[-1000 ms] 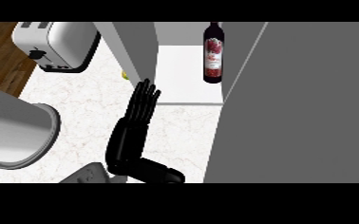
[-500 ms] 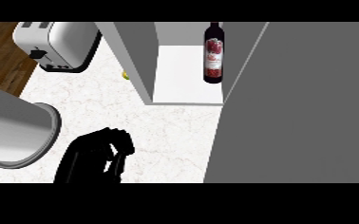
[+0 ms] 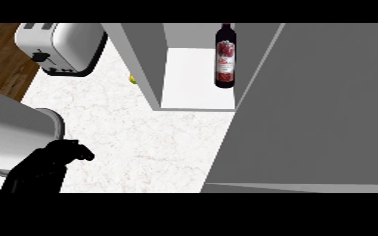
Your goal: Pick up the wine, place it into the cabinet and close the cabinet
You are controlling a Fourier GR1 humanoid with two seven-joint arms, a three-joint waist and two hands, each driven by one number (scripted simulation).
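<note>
At seven o'clock the left hand (image 3: 55,160) is seen clenched on nothing above the desk (image 3: 140,140), while the wine (image 3: 226,55) is stood inside the open cabinet (image 3: 148,65) at twelve, so the bottle could be knocked if the door (image 3: 310,105) is swung carelessly.

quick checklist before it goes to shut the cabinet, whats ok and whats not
1. Wine in the cabinet: ok. The wine bottle stands upright on the cabinet shelf, at its right side.
2. Bottle released: ok. No hand touches it.
3. Cabinet closed: not ok. The cabinet door stands open at the right.
4. Left hand free: ok. It is curled low at the left, holding nothing.
5. Right hand position: cannot tell, it is out of view.
6. Door's swing path: cannot tell. A small yellow-green object peeks out by the cabinet's left wall; the toaster sits further left.
</note>
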